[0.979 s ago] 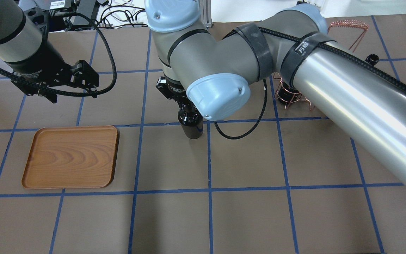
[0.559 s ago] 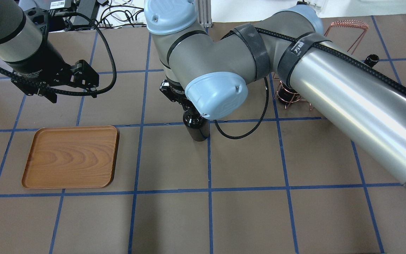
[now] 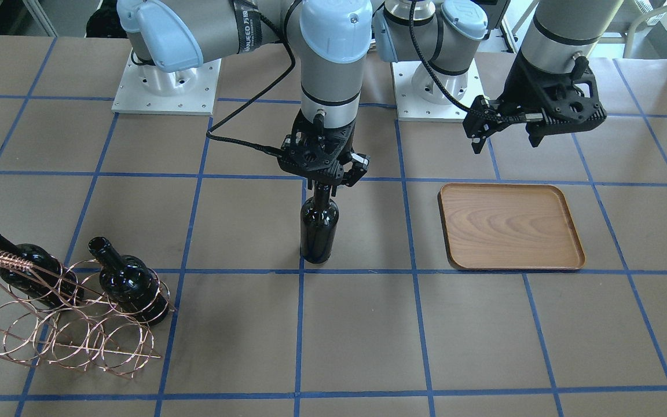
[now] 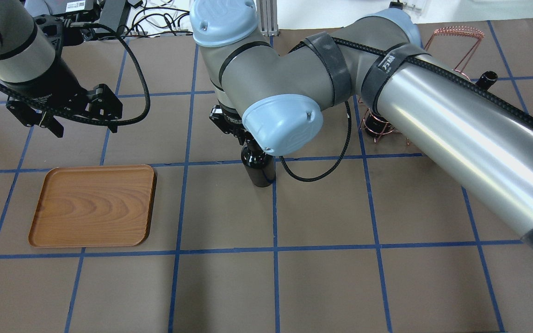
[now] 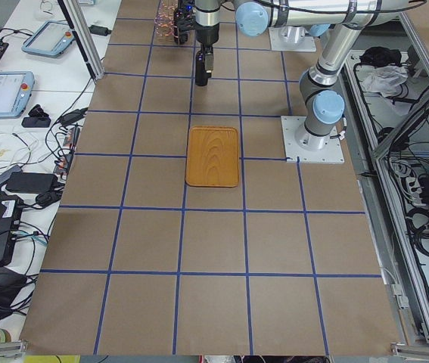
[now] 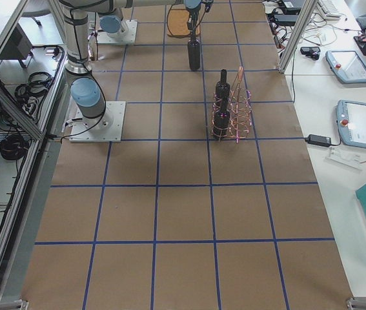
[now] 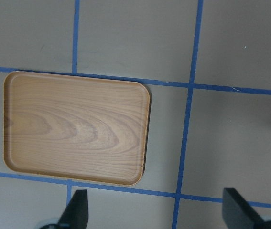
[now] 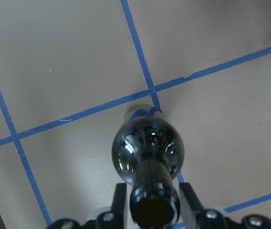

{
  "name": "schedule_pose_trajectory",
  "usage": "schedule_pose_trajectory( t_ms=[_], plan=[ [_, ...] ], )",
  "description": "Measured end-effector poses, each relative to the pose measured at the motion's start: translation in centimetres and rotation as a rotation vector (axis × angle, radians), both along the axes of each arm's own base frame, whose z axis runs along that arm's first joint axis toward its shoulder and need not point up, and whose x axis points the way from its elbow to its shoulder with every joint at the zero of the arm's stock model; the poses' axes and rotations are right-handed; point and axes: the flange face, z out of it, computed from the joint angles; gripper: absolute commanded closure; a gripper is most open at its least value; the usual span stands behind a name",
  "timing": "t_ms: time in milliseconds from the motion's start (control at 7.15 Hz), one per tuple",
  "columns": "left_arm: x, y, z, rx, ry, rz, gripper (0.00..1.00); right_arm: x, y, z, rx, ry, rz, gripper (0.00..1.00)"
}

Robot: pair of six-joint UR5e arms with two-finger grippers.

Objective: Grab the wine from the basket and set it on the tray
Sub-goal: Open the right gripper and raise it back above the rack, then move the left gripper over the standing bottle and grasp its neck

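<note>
My right gripper (image 3: 323, 184) is opening around the neck of a dark wine bottle (image 3: 319, 227) that stands upright on the table's middle, on a blue tape crossing. The right wrist view looks straight down the bottle (image 8: 147, 148), with a finger (image 8: 189, 198) on each side of its neck. The wooden tray (image 3: 510, 226) lies bare toward my left side. My left gripper (image 3: 504, 140) is open and empty, hovering just beyond the tray's (image 7: 75, 126) robot-side edge. The copper wire basket (image 3: 67, 330) stands at my far right with two more bottles (image 3: 131, 284) in it.
Brown paper with blue tape grid lines covers the table (image 4: 322, 286). My right arm's long link (image 4: 456, 134) stretches across the overhead view and hides most of the basket (image 4: 377, 127). Cables and devices lie on side benches (image 5: 17, 91) off the table.
The bottle in my right gripper shifted slightly to the right in the overhead view, then stayed put. My left gripper moved a little to the left, still open.
</note>
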Motion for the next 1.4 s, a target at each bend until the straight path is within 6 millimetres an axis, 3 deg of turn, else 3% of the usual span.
schedule_pose_trajectory(
  t_ms=[280,559,699,979,1119,1259,1399],
  plan=[
    [0.1,-0.1,-0.5,0.023,-0.004,0.000,0.00,0.0,-0.5,0.5,-0.021,-0.022,0.012,0.00],
    [0.1,-0.5,-1.0,0.029,0.004,-0.002,0.00,-1.5,-2.1,3.8,-0.060,-0.071,0.042,0.00],
    [-0.1,-0.7,-0.9,0.019,0.005,-0.004,0.00,-4.4,-3.0,5.9,-0.074,-0.067,0.089,0.00],
    [-1.4,-0.8,-0.7,0.005,0.016,-0.020,0.00,-14.5,-4.3,10.9,-0.062,-0.035,0.168,0.00],
    [-3.3,-0.8,-0.6,-0.013,0.039,-0.037,0.00,-19.3,-3.9,12.9,-0.041,-0.017,0.197,0.00],
    [-6.1,-0.7,-0.6,-0.041,0.065,-0.069,0.00,-22.9,-2.7,14.7,-0.022,0.004,0.213,0.00],
    [-9.4,-0.7,-0.9,-0.064,0.079,-0.123,0.00,-24.7,-1.7,16.0,-0.023,0.030,0.230,0.00]
  ],
)
